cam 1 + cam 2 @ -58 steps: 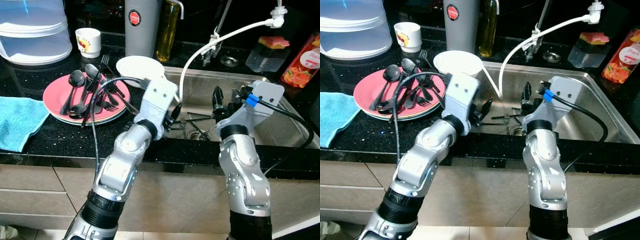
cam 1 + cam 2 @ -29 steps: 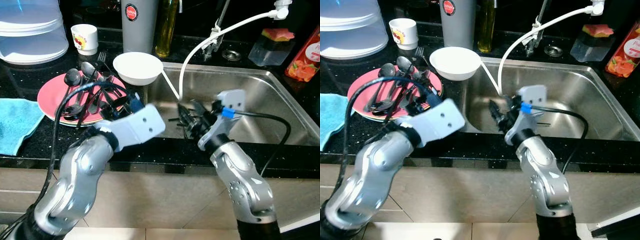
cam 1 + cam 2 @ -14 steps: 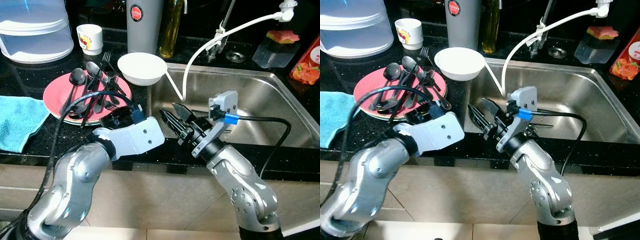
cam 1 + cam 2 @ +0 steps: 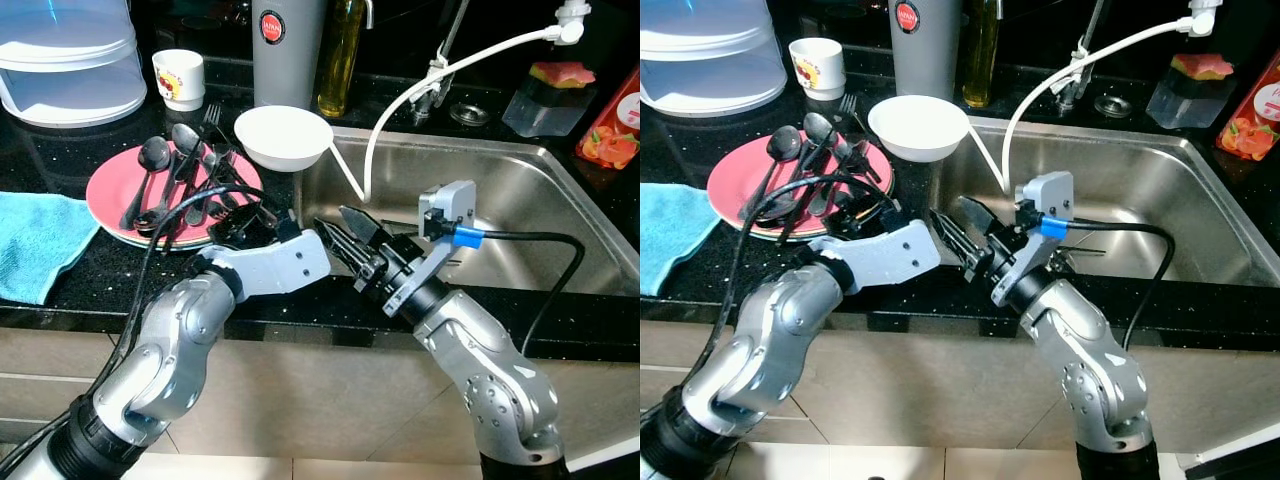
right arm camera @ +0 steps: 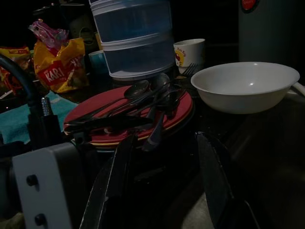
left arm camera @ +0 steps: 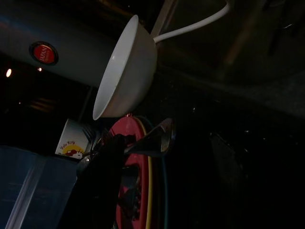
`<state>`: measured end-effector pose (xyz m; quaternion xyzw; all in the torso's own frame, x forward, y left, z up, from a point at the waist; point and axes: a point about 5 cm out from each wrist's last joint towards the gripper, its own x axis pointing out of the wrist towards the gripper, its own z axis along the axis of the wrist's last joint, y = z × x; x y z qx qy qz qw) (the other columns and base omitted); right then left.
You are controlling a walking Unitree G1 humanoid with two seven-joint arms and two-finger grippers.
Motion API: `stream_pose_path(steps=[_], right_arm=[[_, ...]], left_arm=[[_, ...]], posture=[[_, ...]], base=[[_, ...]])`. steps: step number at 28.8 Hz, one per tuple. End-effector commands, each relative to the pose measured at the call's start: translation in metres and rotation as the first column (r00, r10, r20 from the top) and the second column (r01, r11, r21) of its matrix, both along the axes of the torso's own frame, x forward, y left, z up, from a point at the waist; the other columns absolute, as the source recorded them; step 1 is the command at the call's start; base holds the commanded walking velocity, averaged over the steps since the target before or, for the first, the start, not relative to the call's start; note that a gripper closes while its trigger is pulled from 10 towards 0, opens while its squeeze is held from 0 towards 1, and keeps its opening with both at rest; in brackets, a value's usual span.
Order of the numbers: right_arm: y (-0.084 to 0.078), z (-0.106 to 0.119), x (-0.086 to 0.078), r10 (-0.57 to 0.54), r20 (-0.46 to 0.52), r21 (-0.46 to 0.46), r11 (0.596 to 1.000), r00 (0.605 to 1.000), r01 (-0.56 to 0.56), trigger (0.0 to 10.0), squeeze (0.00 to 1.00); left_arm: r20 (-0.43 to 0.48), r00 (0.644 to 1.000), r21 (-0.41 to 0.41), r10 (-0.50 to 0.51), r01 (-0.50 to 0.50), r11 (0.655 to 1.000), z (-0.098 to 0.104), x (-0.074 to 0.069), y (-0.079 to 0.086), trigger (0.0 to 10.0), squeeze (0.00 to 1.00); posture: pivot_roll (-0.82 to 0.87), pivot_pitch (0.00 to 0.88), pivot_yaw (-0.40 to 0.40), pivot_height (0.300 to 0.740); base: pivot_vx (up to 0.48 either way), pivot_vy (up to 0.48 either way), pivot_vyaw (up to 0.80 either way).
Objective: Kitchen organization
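A pink plate point(image 4: 112, 186) on the black counter carries several dark spoons and forks point(image 4: 185, 180). A white bowl point(image 4: 283, 137) stands just behind it, by the sink's left rim. My left gripper point(image 4: 243, 220) is at the plate's near right edge, open; in the left wrist view the end of a spoon's handle point(image 6: 153, 138) lies between its fingers point(image 6: 101, 179). My right gripper point(image 4: 342, 234) is open and empty. It hangs over the sink's front left corner and points at the plate point(image 5: 102, 136) and the white bowl point(image 5: 245, 86).
The steel sink point(image 4: 520, 185) with a white hose point(image 4: 430, 80) lies to the right. At the back stand a grey flask point(image 4: 285, 50), an oil bottle point(image 4: 338, 55), a cup point(image 4: 180, 78) and a clear container point(image 4: 65, 60). A blue towel point(image 4: 35, 240) lies at the left.
Both grippers have swung left. In the last half second both grippers barely moved.
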<state>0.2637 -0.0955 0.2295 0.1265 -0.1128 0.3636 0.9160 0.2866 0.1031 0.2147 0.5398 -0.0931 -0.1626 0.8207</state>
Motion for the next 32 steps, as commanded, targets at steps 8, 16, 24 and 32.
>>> stream_pose_path(steps=[8,16,24,32], right_arm=[[0.0,0.002,-0.003,0.019,-0.011,0.009,1.0,1.0,-0.019,10.0,0.0],[0.0,0.002,-0.002,0.021,-0.013,0.011,1.0,1.0,-0.021,10.0,0.0],[0.0,0.003,-0.002,0.021,-0.015,0.014,1.0,1.0,-0.02,10.0,0.0],[-0.001,0.003,-0.002,0.017,-0.016,0.016,1.0,1.0,-0.017,10.0,0.0]], left_arm=[[0.021,1.0,-0.02,0.0,0.0,1.0,-0.004,0.002,-0.006,0.0,0.0],[0.058,0.998,-0.041,0.009,-0.007,0.999,-0.001,0.002,-0.004,0.0,0.0],[0.221,0.975,-0.139,0.024,0.008,0.99,0.026,0.003,-0.009,10.0,0.0],[0.284,0.957,-0.339,0.063,0.039,0.94,0.05,0.0,-0.011,10.0,0.0]], posture=[[0.2,0.058,-0.082,0.74],[0.19,0.06,-0.088,0.74],[0.19,0.063,-0.09,0.74],[0.19,0.064,-0.091,0.74]], base=[[0.0,0.0,0.0],[0.0,0.0,0.0],[0.0,0.0,0.0],[0.0,0.0,0.0]])
